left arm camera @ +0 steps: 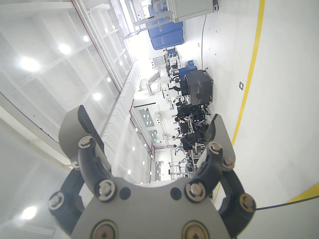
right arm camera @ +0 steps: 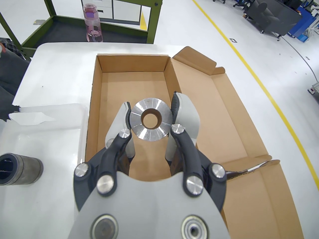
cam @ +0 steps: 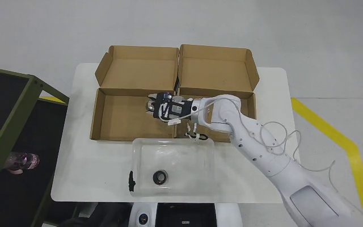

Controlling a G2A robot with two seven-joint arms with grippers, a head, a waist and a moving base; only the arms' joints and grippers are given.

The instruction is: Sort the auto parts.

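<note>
Your right hand (right arm camera: 151, 108) pinches a shiny metal ring (right arm camera: 149, 135) by its rim, over the open left cardboard box (cam: 116, 119) on the bench (cam: 85, 159). A dark cylindrical sleeve (cam: 160, 177) lies in the clear bin (cam: 195, 170) just in front of the boxes. Your left hand (left arm camera: 149, 115) is spread, holds nothing, and points out into the hall.

Bright, even overhead light; glaring ceiling lamps (left arm camera: 29, 63); soft shadows.
</note>
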